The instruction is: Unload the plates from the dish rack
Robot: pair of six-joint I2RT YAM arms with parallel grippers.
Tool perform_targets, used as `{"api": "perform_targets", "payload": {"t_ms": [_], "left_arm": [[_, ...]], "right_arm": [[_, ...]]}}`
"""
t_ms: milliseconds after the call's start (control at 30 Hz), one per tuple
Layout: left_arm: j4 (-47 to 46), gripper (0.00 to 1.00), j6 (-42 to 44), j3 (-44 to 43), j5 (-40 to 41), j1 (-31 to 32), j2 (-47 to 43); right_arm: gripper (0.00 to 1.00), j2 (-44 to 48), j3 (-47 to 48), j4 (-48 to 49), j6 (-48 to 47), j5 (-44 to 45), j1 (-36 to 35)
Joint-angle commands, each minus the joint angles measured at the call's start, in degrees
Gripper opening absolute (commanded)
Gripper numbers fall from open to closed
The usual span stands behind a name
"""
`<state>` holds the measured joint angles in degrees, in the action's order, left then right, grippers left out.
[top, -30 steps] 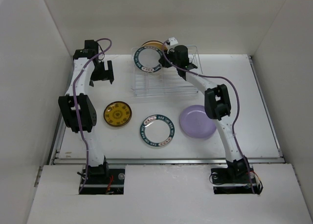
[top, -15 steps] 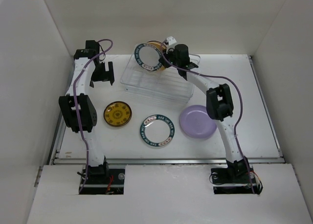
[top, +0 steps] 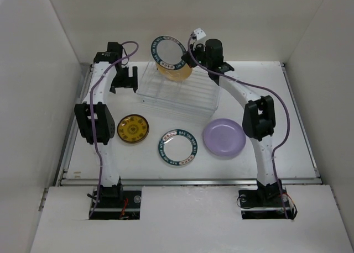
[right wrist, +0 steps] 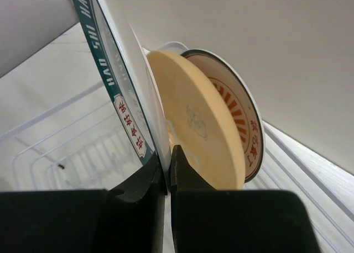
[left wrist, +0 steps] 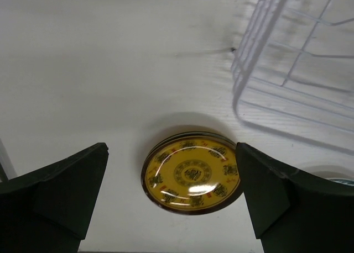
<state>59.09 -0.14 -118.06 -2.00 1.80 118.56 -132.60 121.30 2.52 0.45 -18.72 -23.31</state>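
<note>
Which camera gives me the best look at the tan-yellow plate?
Right wrist: the tan-yellow plate sits close up, between the teal-rimmed plate and the orange-red-centred plate. Top external shows only a sliver of it below the teal-rimmed plate; left wrist shows none of it.

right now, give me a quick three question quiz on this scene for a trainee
1. How many plates lie flat on the table, outside the dish rack?
2. True or false: the left fingers are shut on a plate.
3. Which plate do the right fingers grip? A) lavender B) teal-rimmed C) tan-yellow

Key:
1. Three: the gold plate, the teal-rimmed plate on the table and the lavender plate.
2. False: they stand open, holding nothing.
3. B: they are shut on the rim of the held teal-rimmed plate; the tan-yellow plate stands behind it.
</note>
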Motion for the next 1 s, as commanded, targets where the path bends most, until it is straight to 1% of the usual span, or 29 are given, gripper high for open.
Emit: {"api": "perform_targets", "payload": {"t_ms": [0, 67, 133, 167, 233, 267, 333, 367, 400, 467, 500, 567, 600, 633, 700, 767, 800, 900, 933, 967], "left_arm": [[-1.96, 1.0, 1.46, -5.24, -1.34, 2.93, 1.93], [-2.66, 1.0, -0.72, -7.96, -1.95, 3.46, 3.59], [-4.24, 1.0, -2.14, -8.5, -1.96, 3.47, 4.13], [-4.77, 1.0, -2.93, -8.5, -1.96, 3.47, 4.13], [-5.47, 1.0, -3.64, -8.5, -1.96, 3.47, 4.84], [-6.26, 1.0, -3.64, -8.5, -1.96, 3.47, 4.84], [-6.88, 1.0, -4.16, -8.5, -2.48, 3.47, 6.5], [-6.88, 0.98, -4.16, -9.02, -3.0, 3.47, 7.11], [-6.88, 0.97, -4.16, -9.03, -3.62, 3.47, 7.73], [-6.88, 0.94, -4.69, -10.25, -4.94, 3.47, 9.58], [-6.88, 0.91, -4.69, -10.26, -4.94, 3.47, 10.19], [-6.88, 0.85, -5.31, -10.88, -5.81, 3.47, 12.12], [-6.88, 0.81, -5.83, -10.88, -6.43, 3.47, 12.74], [-6.88, 0.71, -5.83, -10.88, -7.13, 3.99, 13.27], [-6.88, 0.61, -6.54, -11.4, -9.15, 4.0, 14.5], [-6.88, 0.49, -7.06, -11.4, -9.69, 4.0, 14.5], [-6.19, 0.34, -7.06, -11.4, -9.69, 4.0, 14.5], [-5.56, 0.12, -7.59, -9.22, -9.69, 4.0, 13.72], [-5.56, 0.0, -7.59, -8.42, -9.69, 4.0, 13.19], [-5.56, 0.0, -7.59, -7.46, -9.69, 4.0, 12.66]], "right_arm": [[0.0, 8.04, -1.23, 0.91, 0.52, -3.69, -0.24], [0.0, 11.81, -4.21, -0.84, 0.52, -4.21, -0.24], [0.0, 14.72, -6.5, -1.99, 0.52, -4.22, -0.24], [0.0, 17.87, -8.42, -4.0, 0.52, -4.22, -0.24], [0.0, 20.96, -9.67, -7.16, 0.52, -4.22, -0.24], [0.0, 22.54, -11.76, -10.14, 0.52, -4.83, -0.24], [0.0, 29.56, -17.46, -10.17, 0.52, -5.54, 0.28], [0.0, 32.2, -20.72, -10.17, 0.52, -5.54, 0.28], [0.0, 35.97, -24.92, -12.78, 1.56, -5.54, 0.28], [0.0, 38.1, -27.5, -18.14, 4.11, -6.93, 0.81], [0.0, 38.81, -31.08, -21.56, 5.25, -11.38, 0.81], [0.0, 39.34, -34.79, -24.05, 7.97, -18.95, 0.81], [0.0, 39.34, -36.2, -25.62, 8.95, -25.95, 0.81], [0.0, 38.82, -38.57, -29.38, 8.96, -28.63, 0.81], [0.0, 38.2, -41.56, -32.05, 10.27, -31.63, 0.11], [0.0, 38.81, -45.7, -35.11, 10.27, -31.12, -0.5], [0.0, 38.82, -47.01, -35.13, 10.27, -31.11, -0.51], [0.0, 40.4, -51.24, -35.75, 10.27, -30.59, -1.04], [0.0, 40.4, -52.03, -35.75, 10.27, -30.59, -1.64], [0.0, 40.4, -52.56, -36.27, 10.27, -29.19, -1.65]]}}
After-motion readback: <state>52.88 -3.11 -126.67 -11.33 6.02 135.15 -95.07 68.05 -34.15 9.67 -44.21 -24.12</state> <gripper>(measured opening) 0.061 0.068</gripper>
